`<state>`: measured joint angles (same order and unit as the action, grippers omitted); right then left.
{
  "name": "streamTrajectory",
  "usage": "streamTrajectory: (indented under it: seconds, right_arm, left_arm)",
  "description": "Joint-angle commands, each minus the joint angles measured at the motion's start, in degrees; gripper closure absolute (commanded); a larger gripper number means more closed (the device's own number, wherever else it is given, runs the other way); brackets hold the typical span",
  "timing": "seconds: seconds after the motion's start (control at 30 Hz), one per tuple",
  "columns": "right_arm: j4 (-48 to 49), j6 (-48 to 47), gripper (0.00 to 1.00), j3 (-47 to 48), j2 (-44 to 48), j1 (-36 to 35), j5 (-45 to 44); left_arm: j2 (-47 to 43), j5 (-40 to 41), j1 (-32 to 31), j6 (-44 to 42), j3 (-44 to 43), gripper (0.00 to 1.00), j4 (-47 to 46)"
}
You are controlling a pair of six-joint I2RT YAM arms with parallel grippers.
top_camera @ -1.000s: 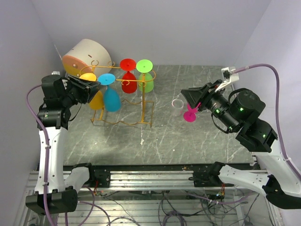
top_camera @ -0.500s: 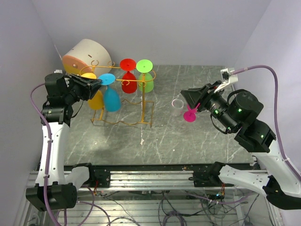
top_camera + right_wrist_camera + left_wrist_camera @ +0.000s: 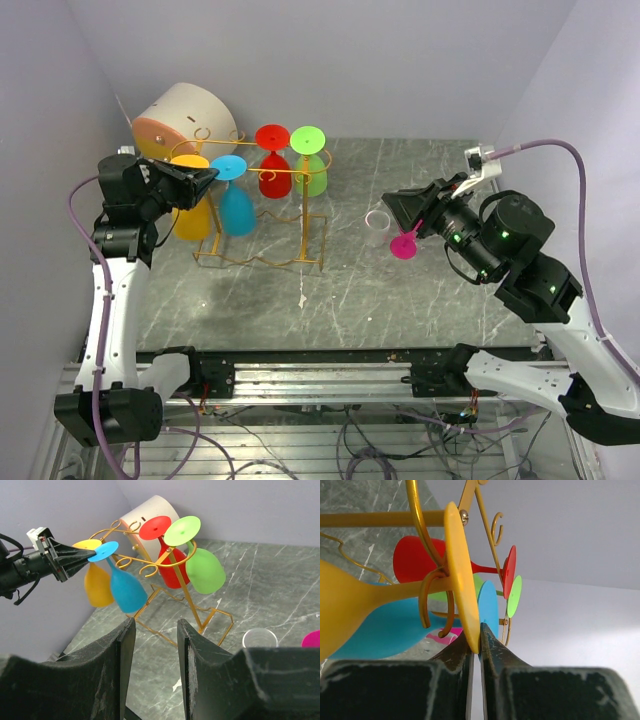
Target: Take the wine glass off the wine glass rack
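Black fingers of the left gripper (image 3: 205, 177) are clamped on the edge of the round foot of the yellow wine glass (image 3: 192, 212). That glass hangs bowl-down at the left end of the wine glass rack (image 3: 262, 262), its stem in a wire loop. Just behind stands a white-and-orange drum (image 3: 185, 115). Further along the rack hang a blue glass (image 3: 237, 208), a red glass (image 3: 274, 180) and a green glass (image 3: 312, 176). Right of the rack, over the marble table (image 3: 420, 310), are a clear glass (image 3: 378, 226) and a pink glass (image 3: 403, 246). Beside them the right gripper (image 3: 405, 212) hovers, fingers apart, gripping nothing.
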<state>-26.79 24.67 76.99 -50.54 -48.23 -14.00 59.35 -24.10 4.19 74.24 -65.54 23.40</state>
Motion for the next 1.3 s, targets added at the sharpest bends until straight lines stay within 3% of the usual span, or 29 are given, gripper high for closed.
streamTrajectory:
  seconds: [0.0,0.2,0.5,0.83,1.27]
  right_arm:
    - [2.23,0.35,0.61,-1.16,0.67,-0.17,-0.69]
    - [2.62,0.27,0.62,-1.32,0.67,-0.14,-0.59]
    - [2.81,0.22,0.61,-1.41,1.06,-0.13,-0.59]
    - [2.31,0.17,0.61,-1.41,1.43,-0.11,-1.21]
    - [2.83,0.57,0.60,-2.25,1.40,-0.14,-0.95]
  left_arm:
    - [-1.74,-1.36,-0.62,0.90,0.54,0.85,-2.92]
    - [-2.89,-1.77,-0.65,2.87,1.45,0.93,-4.83]
    - [-4.70,-3.50,-0.63,7.31,4.23,0.93,-9.24]
    - [-4.53,-3.50,-0.65,6.95,4.56,0.81,-8.42]
    - [-5.69,-3.92,-0.65,8.02,5.40,0.90,-8.87]
